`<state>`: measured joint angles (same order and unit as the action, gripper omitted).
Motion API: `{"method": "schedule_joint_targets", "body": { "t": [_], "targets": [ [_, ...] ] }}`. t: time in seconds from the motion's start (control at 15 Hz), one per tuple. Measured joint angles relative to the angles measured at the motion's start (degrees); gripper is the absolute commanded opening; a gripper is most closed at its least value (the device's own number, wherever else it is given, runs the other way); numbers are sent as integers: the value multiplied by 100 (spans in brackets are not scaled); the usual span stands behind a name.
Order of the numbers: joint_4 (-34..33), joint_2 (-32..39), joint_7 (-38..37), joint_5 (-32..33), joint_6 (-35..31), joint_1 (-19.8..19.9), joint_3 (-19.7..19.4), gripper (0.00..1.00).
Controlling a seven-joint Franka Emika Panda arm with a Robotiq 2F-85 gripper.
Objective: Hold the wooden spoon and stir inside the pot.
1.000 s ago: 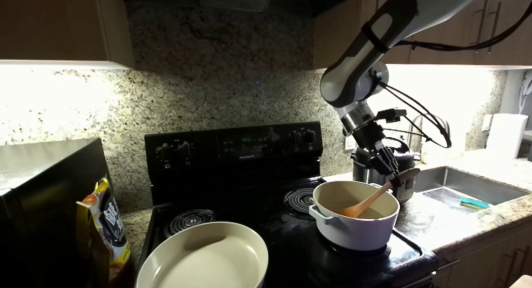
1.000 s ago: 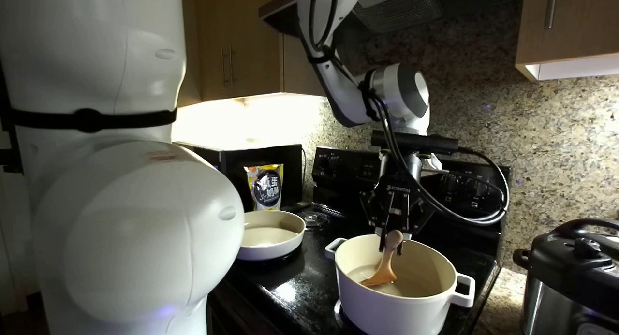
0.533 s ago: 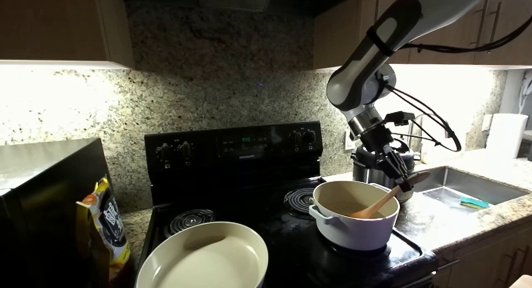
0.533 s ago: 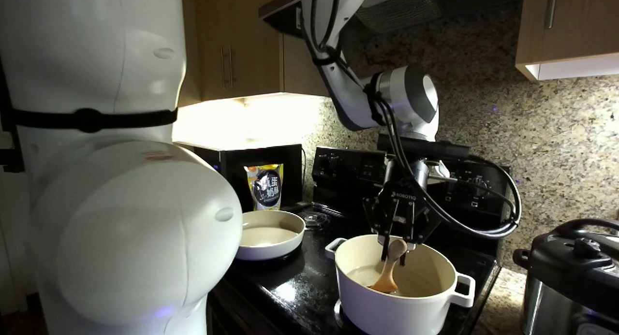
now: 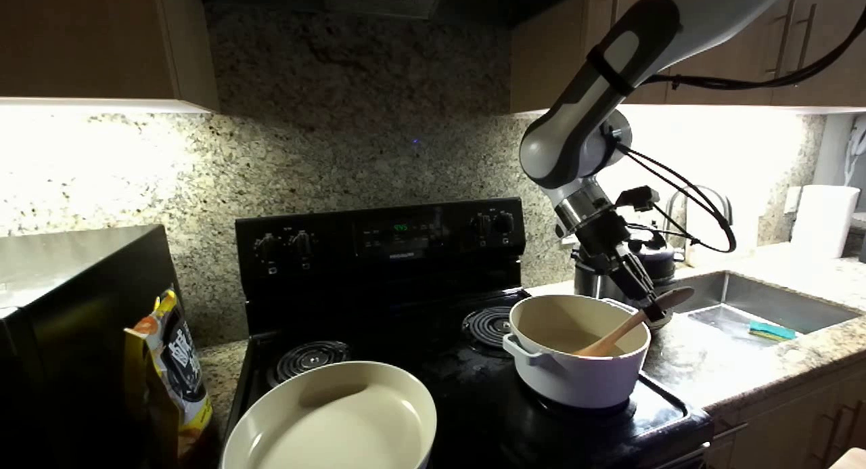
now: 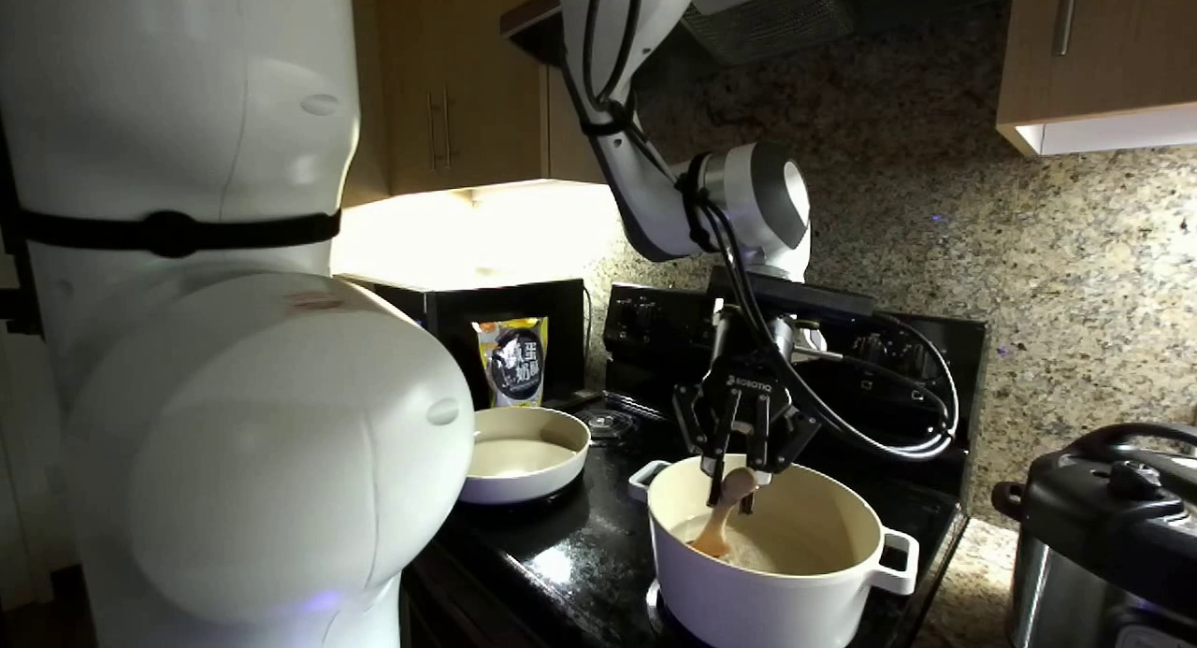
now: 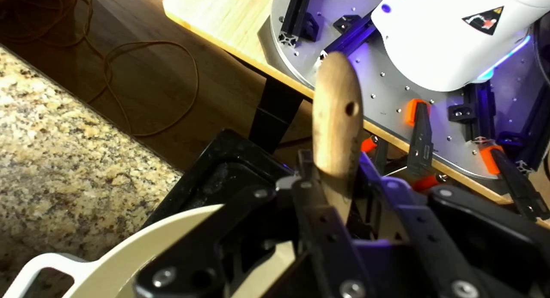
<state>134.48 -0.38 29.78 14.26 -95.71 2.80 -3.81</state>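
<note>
Slanting into the round white pot [image 5: 582,382] [image 6: 757,603], the wooden spoon [image 5: 614,335] [image 6: 714,534] has its bowl end low inside and its handle end above the rim. My gripper [image 5: 655,310] [image 6: 730,500] is shut on the upper handle, just above the pot's rim. The wrist view shows the spoon's handle end [image 7: 337,109], with a small hole, rising from between the fingers of my gripper [image 7: 334,167]. Part of the pot's rim and a handle [image 7: 56,263] show at lower left there. The spoon's lower end is hidden in the wrist view.
A wide cream pan [image 5: 338,425] [image 6: 524,489] sits on the stove's near side. Beside the pot stands a steel-and-black cooker [image 6: 1113,517] on the counter, with the sink [image 5: 727,317] beyond. A snack bag [image 5: 179,367] leans by a black appliance [image 5: 74,361].
My gripper, shut on the spoon throughout, moved down and toward the cooker's side, then back toward the stove's front. The spoon's bowl end shifted along inside the pot.
</note>
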Motion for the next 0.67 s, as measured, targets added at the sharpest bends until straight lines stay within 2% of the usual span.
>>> {"method": "schedule_joint_targets", "body": {
  "t": [0.67],
  "targets": [
    [-254,-26,-1,-5,-94,1,24,8]
  ]
}}
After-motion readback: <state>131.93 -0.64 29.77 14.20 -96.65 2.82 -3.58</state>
